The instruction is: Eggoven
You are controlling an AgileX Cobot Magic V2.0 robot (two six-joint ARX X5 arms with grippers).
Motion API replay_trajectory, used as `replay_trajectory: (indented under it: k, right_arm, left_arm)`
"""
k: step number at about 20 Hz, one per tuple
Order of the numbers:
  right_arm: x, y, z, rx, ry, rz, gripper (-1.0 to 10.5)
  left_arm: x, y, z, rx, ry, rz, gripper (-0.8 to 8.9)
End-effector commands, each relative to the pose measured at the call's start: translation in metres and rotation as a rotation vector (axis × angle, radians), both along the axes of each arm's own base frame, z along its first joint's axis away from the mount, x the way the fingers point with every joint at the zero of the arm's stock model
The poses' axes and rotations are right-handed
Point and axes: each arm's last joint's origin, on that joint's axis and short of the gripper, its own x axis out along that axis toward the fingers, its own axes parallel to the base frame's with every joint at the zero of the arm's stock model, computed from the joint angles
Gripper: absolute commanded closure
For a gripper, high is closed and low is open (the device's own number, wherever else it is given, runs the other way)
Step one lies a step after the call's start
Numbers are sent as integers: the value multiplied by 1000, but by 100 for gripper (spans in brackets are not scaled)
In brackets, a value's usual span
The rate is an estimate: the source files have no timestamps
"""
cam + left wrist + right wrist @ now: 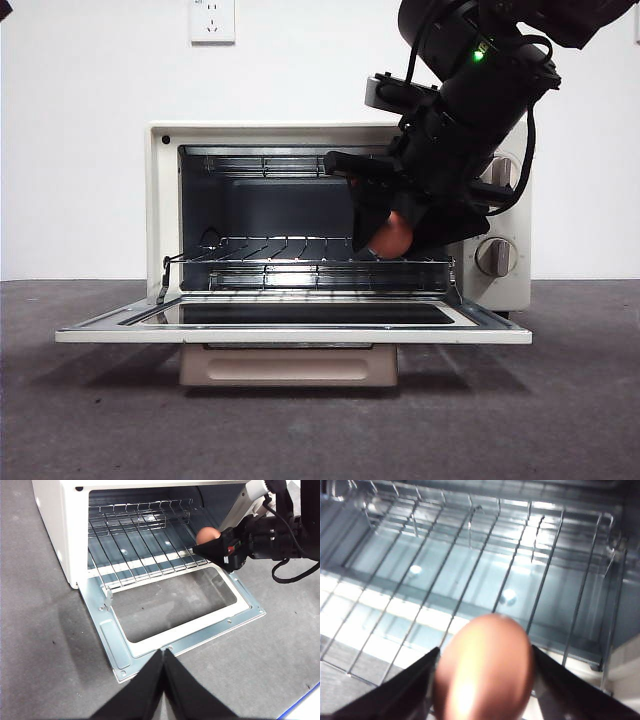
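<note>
The right gripper (pixel 392 238) is letting go of the egg (pixel 393 236) between its two black jaws, which are opening. In the right wrist view the egg (pixel 483 669) is filling the gap between the jaws, its long axis running out along them, with the narrower rounded end pointing away from the wrist and into the oven.

In the front view the arm is coming down from the upper right, big and dark, and the egg is sitting at the right end of the oven (pixel 160 200) mouth, just above the near edge of the wire rack (pixel 280 250). Whether it is touching the wires cannot be told. The left wrist view is showing the egg (pixel 208 534) at the same near right corner of the rack (pixel 140 535), poking out beyond the jaw tips.

The oven door (pixel 290 322) is lying fully open and flat, hinged toward the viewer, with its tan handle (pixel 288 365) hanging under the front edge. Two knobs (pixel 496 257) are sitting on the oven's right panel, partly hidden by the arm.

The left gripper (pixel 163 655) is waiting well in front of the door, its jaws pressed together and holding nothing.
</note>
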Motion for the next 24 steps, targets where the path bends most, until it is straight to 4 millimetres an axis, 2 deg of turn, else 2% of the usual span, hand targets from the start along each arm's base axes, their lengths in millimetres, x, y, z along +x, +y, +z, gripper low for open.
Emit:
replay_trajectory:
  k: [1,8,16,18,21,24]
  right_arm:
    - [2,5,-1,-9,-7,17,631]
    - [-1,4,4,-14,1,21,613]
    - [-18,-7,38,20,-33,32,598]
    - [-32,-11,55,41,-40,50,598]
    - [-60,-21,88,83,-92,83,598]
    - [-96,-40,121,120,-151,115,598]
  left_arm:
    - [1,-1,3,1,-19,-11,807]
    - [1,-1,3,0,-22,-11,807]
    - [7,-3,1,8,-1,-11,807]
    - [12,-5,-1,13,12,-11,807]
    - [30,-8,-10,22,25,13,807]
    - [54,-8,-34,-5,68,48,807]
